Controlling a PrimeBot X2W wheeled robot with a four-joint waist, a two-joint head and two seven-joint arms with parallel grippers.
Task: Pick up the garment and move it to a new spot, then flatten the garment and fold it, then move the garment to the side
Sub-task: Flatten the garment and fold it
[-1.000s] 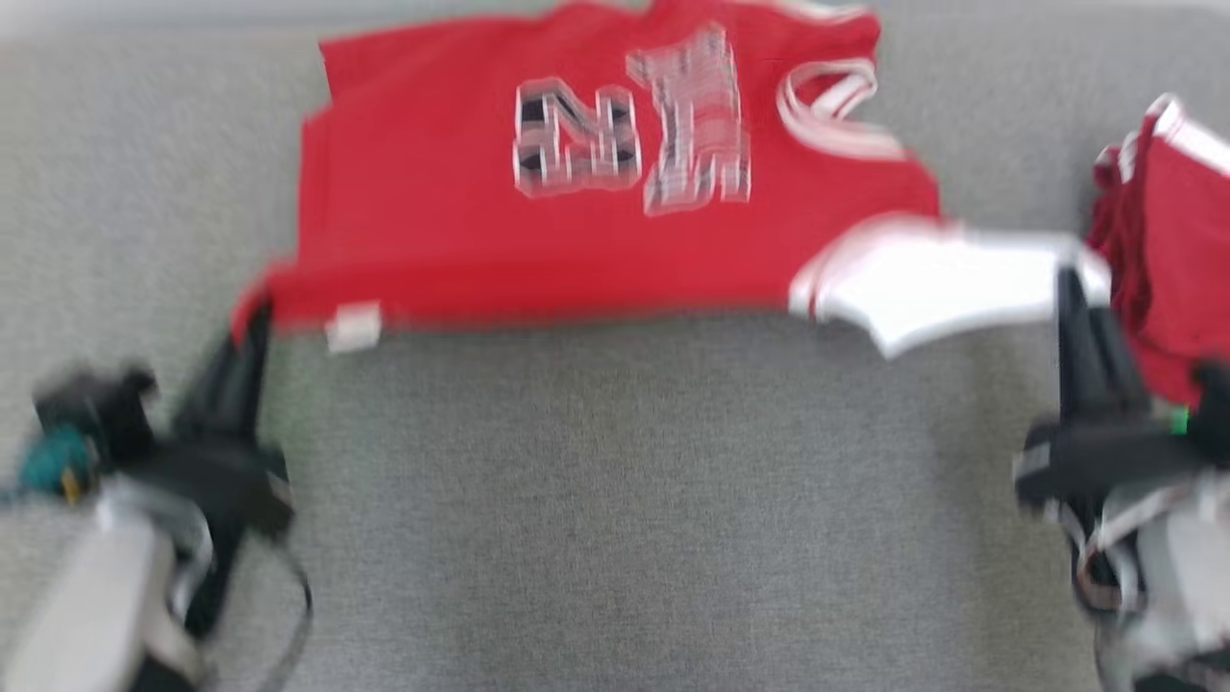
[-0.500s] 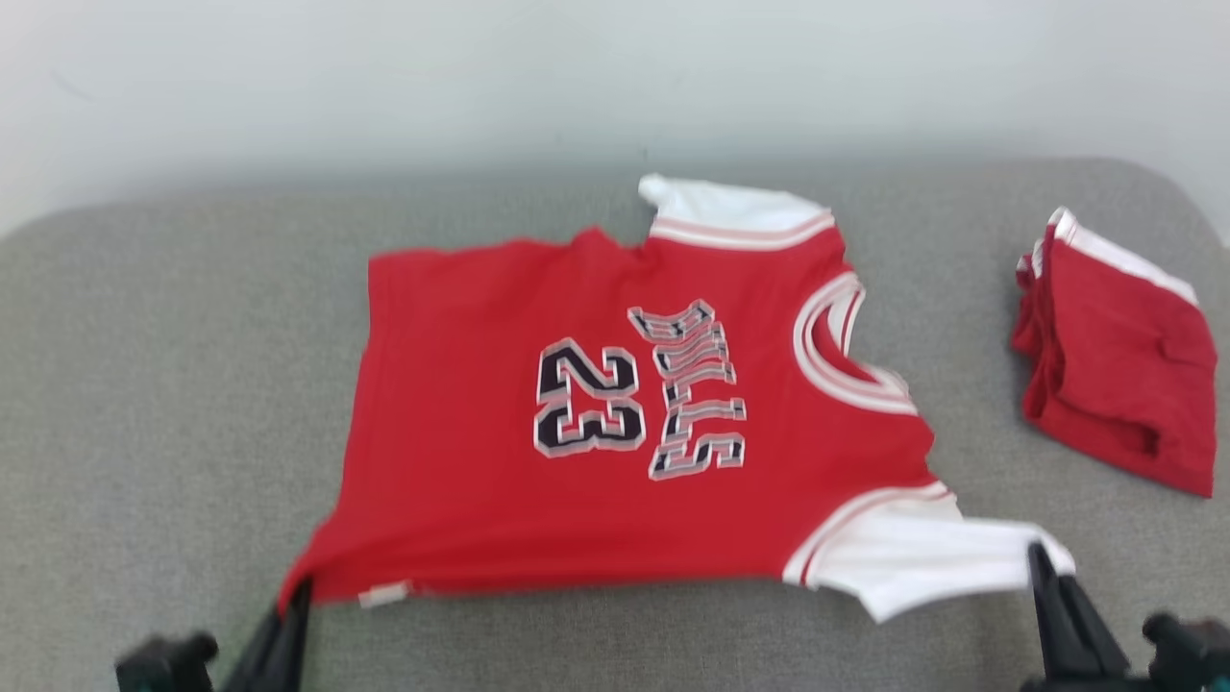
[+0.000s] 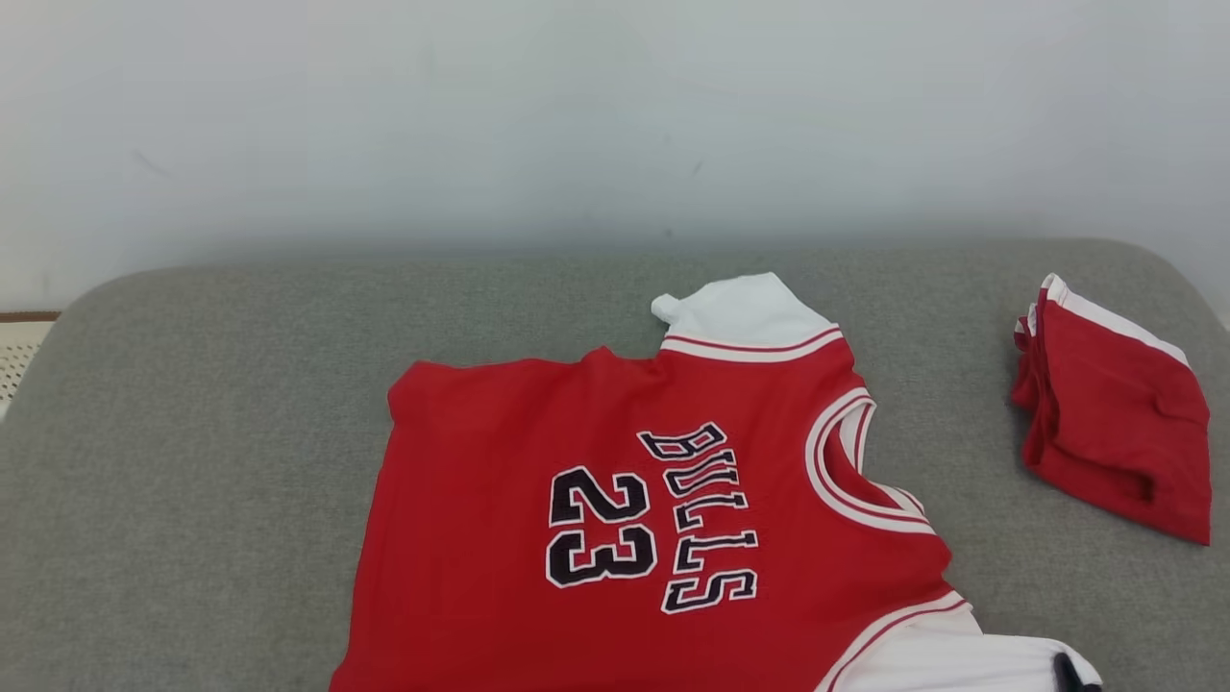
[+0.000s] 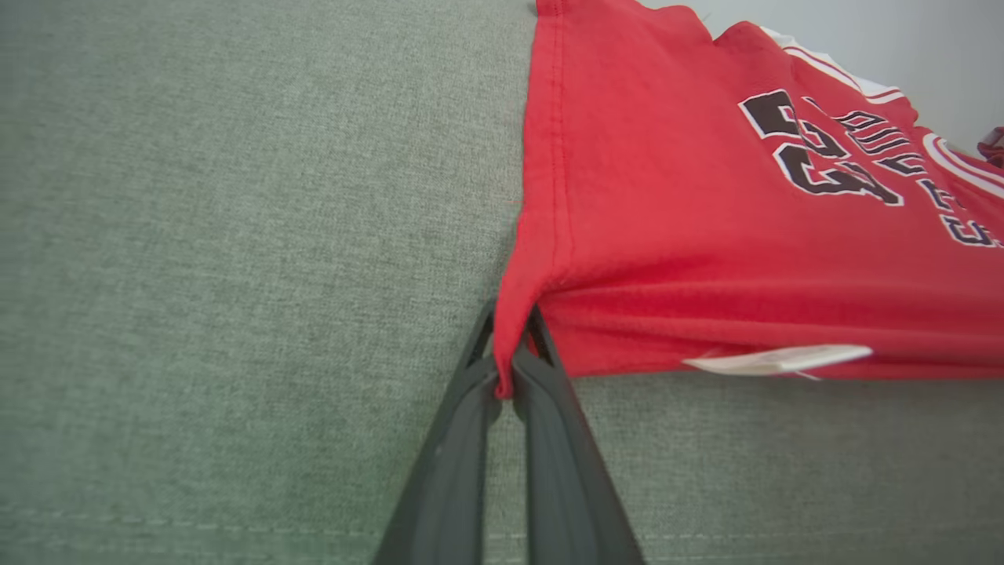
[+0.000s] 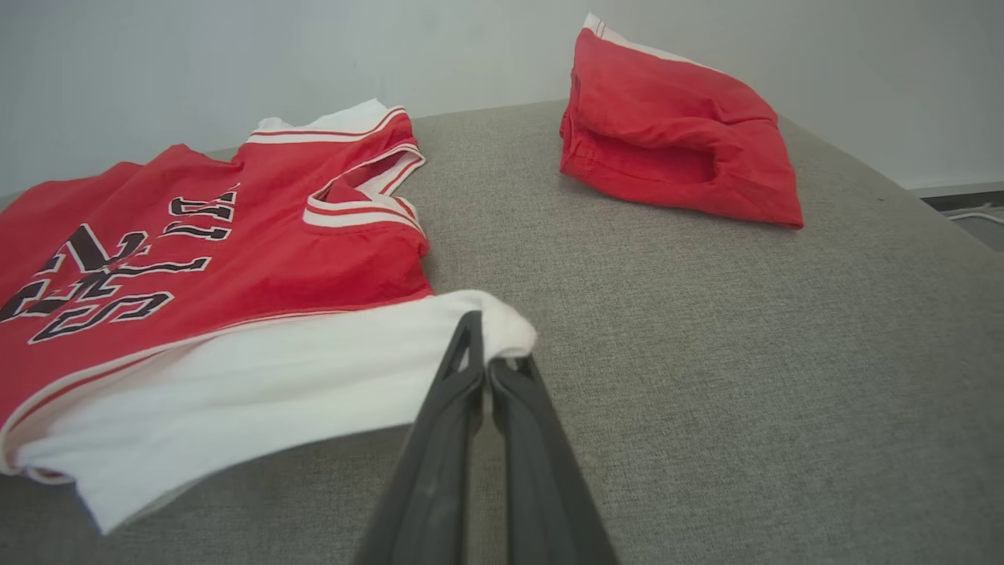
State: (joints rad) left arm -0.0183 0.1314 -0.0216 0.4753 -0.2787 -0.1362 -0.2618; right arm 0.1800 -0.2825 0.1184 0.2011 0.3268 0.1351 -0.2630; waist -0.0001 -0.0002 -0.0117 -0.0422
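Across the grey upholstered surface [image 3: 192,432] lies the red-and-white basketball jersey [image 3: 461,538], left fingers [image 4: 447,471] clenched on its hem corner, right fingers [image 5: 431,471] on its white sleeve; uneven pulling could slip either pinch.

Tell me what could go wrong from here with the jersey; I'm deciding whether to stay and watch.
1. The left gripper pinches just the hem corner of the jersey, and the right gripper just the edge of the near white sleeve; either thin pinch might slip under tension.
2. The folded red garment lies close on the right; dragging the jersey that way could disturb it.
3. The far sleeve curls at its tip and could get folded in creased.
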